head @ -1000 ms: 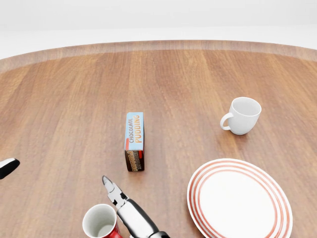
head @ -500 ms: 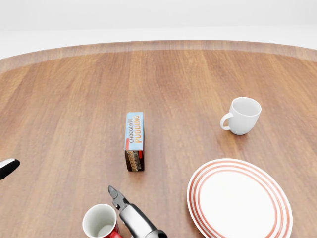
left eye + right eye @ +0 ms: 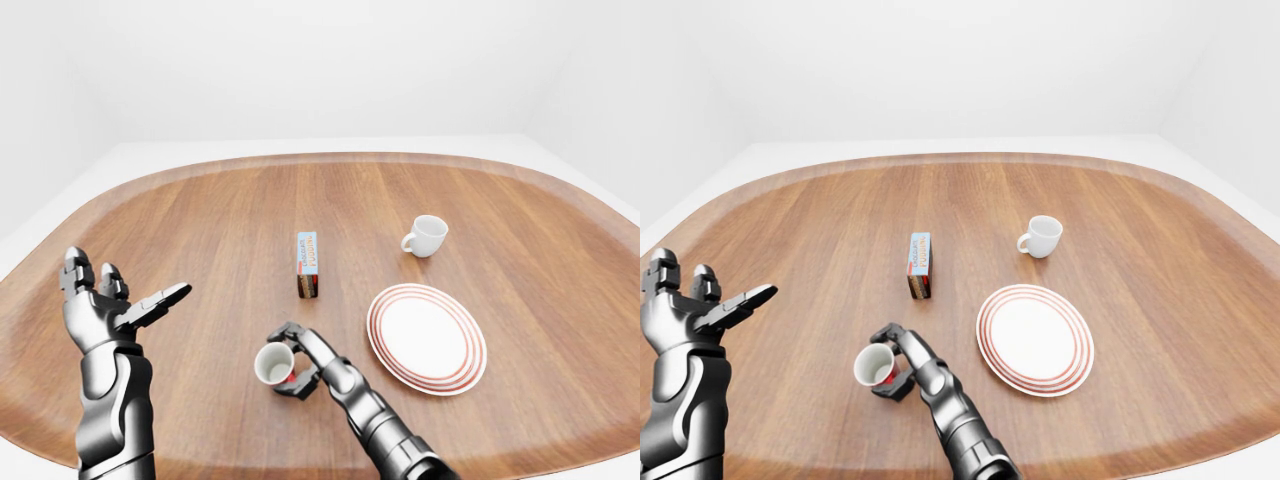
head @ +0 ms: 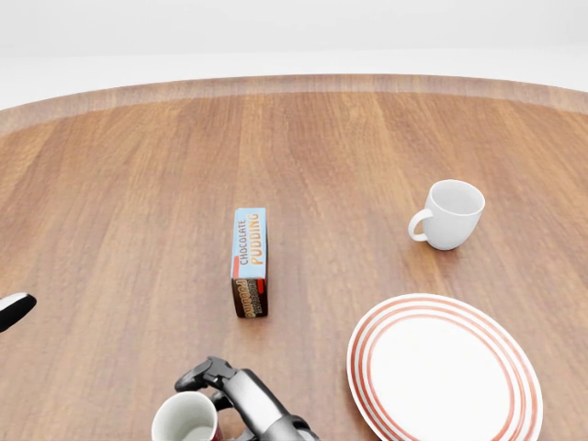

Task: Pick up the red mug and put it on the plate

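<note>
Gripping the red mug [image 3: 274, 364], the right hand [image 3: 303, 362] has its fingers curled round it, left of the plate [image 3: 427, 338]; farther left, the left hand [image 3: 105, 308] is raised, fingers spread.

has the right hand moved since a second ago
Yes. In the head view the right hand has curled its fingers round the red mug, fingertips drawing down, away from the pudding box.
</note>
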Robot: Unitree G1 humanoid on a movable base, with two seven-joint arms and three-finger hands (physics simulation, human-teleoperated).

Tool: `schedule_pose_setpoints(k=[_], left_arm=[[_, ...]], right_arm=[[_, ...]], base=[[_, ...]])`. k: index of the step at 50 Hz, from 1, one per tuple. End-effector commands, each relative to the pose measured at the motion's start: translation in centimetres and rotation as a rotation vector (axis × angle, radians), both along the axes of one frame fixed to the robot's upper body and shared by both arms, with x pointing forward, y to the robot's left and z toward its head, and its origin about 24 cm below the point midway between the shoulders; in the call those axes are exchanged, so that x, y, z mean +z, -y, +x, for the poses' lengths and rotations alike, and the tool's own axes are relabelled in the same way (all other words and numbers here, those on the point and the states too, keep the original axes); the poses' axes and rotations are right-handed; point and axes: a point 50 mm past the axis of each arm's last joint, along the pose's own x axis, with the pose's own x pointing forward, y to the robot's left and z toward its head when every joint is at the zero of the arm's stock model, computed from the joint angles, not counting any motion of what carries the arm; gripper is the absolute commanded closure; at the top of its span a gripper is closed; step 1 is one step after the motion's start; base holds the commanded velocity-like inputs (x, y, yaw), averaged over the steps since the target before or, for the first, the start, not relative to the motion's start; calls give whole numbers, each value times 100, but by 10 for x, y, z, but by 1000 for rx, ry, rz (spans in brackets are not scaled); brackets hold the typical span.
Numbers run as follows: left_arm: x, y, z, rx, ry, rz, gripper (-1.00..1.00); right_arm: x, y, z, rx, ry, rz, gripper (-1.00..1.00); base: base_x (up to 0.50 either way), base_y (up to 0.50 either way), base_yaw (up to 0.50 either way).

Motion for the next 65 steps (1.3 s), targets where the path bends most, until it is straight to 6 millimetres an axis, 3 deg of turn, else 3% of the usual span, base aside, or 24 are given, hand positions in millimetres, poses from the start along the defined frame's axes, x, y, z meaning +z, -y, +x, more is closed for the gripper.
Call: schedule_pose_setpoints(k=[1,14,17,25,31,33,37,41,42,46,51,55,60,65], left_arm=[[1,0,0,0,2,1,-100],[-1,0,0,0,-2,0,-100],[0,0,-1,0,-1,1,-100],[0,0,0,0,-2,1,-100],[2,1,0,-2,7,7,-100],[1,1,0,-3,3,5,-100],[4,1,0,-2,12,10,-100],[4,1,0,0,14,11,-100],[3,0,0,0,9,7,-100],[7,0,-1,4,25,12,-100],[5,0,0,2,16,9,-100],[5,-1,0,5,19,9,-100],[5,-1,0,5,18,10,-100],[6,-1,0,6,19,11,-100]], right_arm=[[-1,1,0,4,-8,-7,100],[0,1,1,-1,-5,5,100],[9,3,6,-8,25,35,100],[79,20,44,-59,194,136,100],[163,37,71,-23,500,180,100],[181,46,80,-30,559,174,100],[208,92,107,-117,620,127,100],[226,136,116,-190,667,64,100],[222,154,115,-233,668,24,100],[204,187,111,-320,605,1,100],[200,225,107,-411,580,-47,100],[179,259,97,-506,502,-98,100],[159,291,78,-591,429,-105,100],[127,308,67,-662,305,-135,100]], base=[[0,0,0],[0,0,0],[0,0,0],[0,0,0],[0,0,0],[0,0,0],[0,0,0],[0,0,0],[0,0,0],[0,0,0],[0,0,0],[0,0,0],[0,0,0],[0,0,0]])
